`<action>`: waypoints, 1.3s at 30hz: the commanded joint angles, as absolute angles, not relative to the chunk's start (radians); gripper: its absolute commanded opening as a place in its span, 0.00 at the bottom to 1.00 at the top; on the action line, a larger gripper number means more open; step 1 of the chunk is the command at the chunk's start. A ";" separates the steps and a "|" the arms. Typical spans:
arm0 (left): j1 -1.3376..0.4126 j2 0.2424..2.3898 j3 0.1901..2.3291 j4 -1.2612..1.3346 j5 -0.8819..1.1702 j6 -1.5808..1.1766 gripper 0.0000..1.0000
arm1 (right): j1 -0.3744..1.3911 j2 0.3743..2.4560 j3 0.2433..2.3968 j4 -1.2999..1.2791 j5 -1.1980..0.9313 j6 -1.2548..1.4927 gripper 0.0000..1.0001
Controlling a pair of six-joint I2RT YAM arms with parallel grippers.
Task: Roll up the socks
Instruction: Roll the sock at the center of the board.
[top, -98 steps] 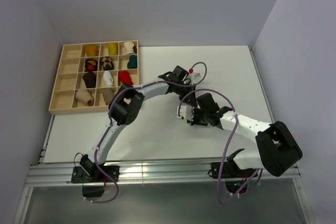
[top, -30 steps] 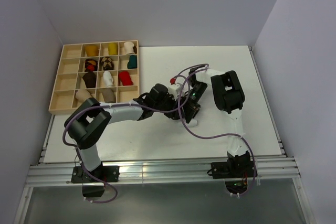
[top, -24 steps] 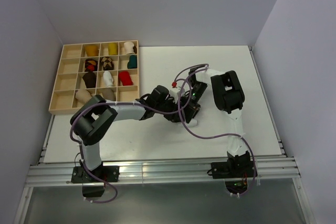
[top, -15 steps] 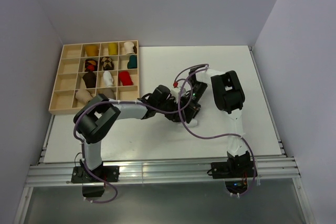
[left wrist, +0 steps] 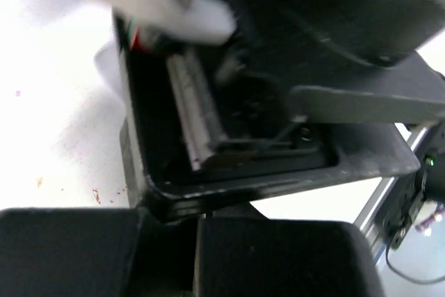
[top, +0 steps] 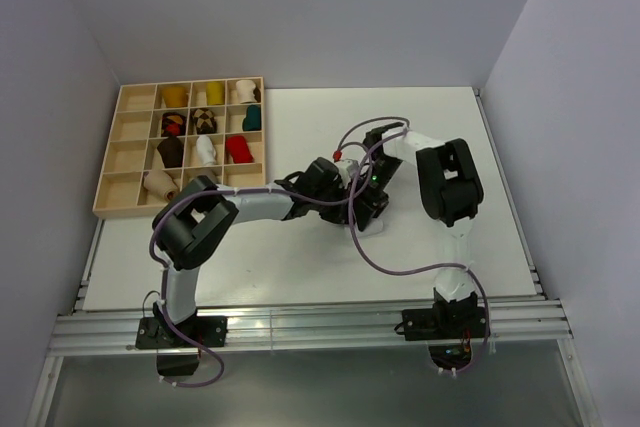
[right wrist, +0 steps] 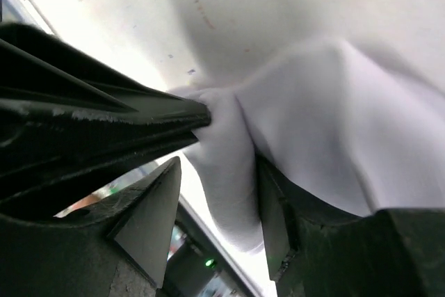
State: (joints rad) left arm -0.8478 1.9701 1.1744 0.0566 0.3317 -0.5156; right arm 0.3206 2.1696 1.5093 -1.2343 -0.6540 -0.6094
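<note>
**A:** Sock (right wrist: pixel 306 123), where is it?
**B:** Mid-table (top: pixel 300 257). It's a white one, bunched where both arms meet.
**A:** Left gripper (right wrist: pixel 195 113)?
**B:** Jaws together, with the tip pinching a fold of the sock.
**A:** Right gripper (right wrist: pixel 217 165)?
**B:** Fingers (right wrist: pixel 149 220) apart, straddling the sock, with a lobe lying between them.
**A:** Tray (top: pixel 110 167)?
**B:** Far left, well apart from the grippers.

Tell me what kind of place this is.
Probably a robot lab test cell: a left arm and a right arm bolted to a metal rail at a white table, plain walls boxing it in, and a wooden tray of rolled socks.
</note>
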 commanded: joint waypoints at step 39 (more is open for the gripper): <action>-0.830 2.178 1.604 -0.563 0.340 -0.640 0.00 | 0.118 1.263 0.786 -0.517 -0.626 -0.909 0.67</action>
State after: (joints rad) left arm -0.8463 2.1281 1.5673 -0.4572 0.2836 -0.6483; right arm 0.0837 1.3460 0.8425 -0.6174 -0.6506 -0.8062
